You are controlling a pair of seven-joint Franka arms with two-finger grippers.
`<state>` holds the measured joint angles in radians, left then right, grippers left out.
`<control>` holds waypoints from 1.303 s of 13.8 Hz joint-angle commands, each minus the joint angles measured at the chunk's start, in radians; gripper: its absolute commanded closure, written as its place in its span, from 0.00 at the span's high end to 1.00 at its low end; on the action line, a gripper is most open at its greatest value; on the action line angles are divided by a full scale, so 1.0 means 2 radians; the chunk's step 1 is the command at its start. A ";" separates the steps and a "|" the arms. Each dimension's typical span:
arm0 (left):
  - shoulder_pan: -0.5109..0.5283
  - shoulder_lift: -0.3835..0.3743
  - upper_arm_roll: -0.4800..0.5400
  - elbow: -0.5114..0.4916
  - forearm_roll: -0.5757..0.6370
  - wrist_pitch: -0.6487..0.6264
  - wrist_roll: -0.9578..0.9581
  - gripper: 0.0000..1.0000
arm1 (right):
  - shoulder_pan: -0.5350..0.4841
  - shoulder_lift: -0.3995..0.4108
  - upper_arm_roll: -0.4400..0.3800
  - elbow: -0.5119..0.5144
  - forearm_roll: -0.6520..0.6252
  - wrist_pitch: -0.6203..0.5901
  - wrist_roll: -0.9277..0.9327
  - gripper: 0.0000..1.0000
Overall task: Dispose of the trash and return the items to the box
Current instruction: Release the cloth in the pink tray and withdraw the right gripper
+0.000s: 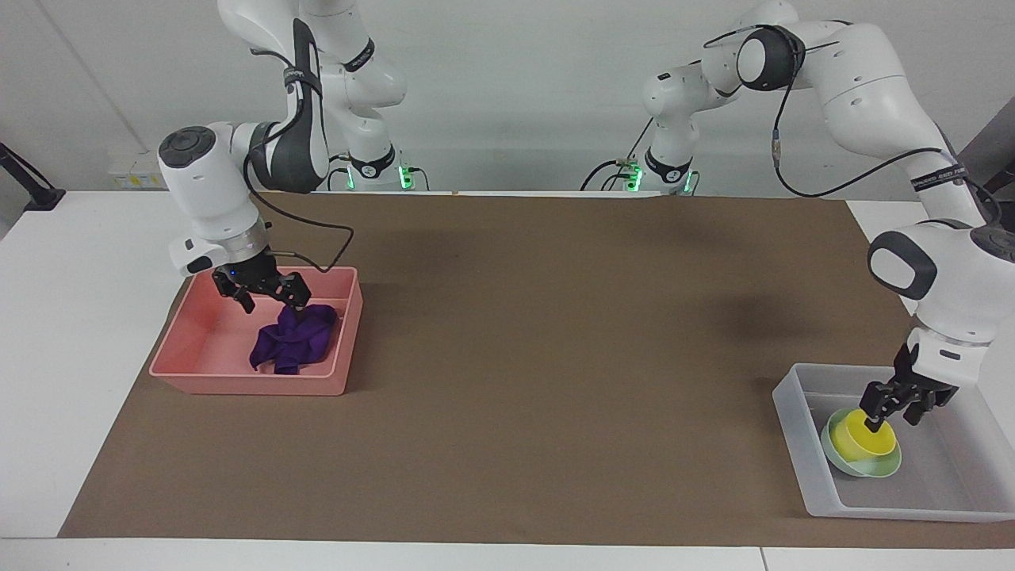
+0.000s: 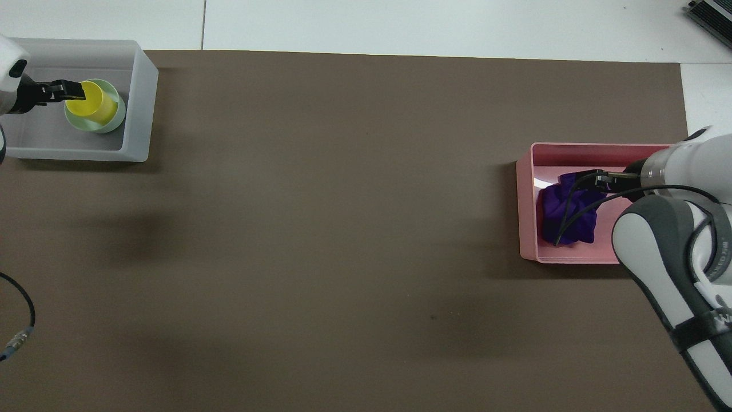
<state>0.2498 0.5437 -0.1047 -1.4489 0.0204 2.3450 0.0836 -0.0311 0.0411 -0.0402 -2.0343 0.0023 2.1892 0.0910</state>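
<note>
purple cloth [image 1: 295, 346] lay in pink tray [image 1: 190, 366], frame's left; yellow cup [image 1: 866, 435] sat in green bowl [image 1: 860, 467] inside box [image 1: 794, 420], lower right. left gripper [image 1: 898, 404] and right gripper [image 1: 266, 293] had jaws apart. both should lift straight up, clear of the rims.

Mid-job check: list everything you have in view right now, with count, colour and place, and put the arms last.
purple cloth: one, deep purple, crumpled in the pink tray.
pink tray: one, pink, on the brown mat at the right arm's end of the table.
yellow cup: one, yellow, standing in the green bowl.
green bowl: one, pale mint green, in the grey box.
grey box: one, translucent whitish grey, at the left arm's end of the table.
brown mat: one, brown, covering most of the white table.
right gripper: one, black, open, over the pink tray above the cloth.
left gripper: one, black, open, over the grey box at the cup's rim.
</note>
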 commanded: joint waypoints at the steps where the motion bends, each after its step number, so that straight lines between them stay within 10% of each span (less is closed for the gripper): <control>1: -0.009 -0.084 0.003 -0.072 -0.005 -0.024 0.045 1.00 | 0.023 -0.030 0.003 -0.004 -0.004 -0.031 0.041 1.00; 11: -0.083 -0.322 0.003 -0.316 -0.006 -0.031 0.024 1.00 | 0.028 -0.049 -0.004 0.176 -0.002 -0.269 0.006 1.00; 18: -0.107 -0.300 -0.001 -0.189 -0.004 -0.198 -0.004 1.00 | 0.020 -0.047 -0.005 0.223 -0.004 -0.331 -0.056 1.00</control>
<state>0.0413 -0.1154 -0.1158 -1.9659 0.0199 2.0615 0.0786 0.0296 -0.0678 -0.0533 -1.6029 0.0020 1.5361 0.0292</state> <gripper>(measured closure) 0.000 0.000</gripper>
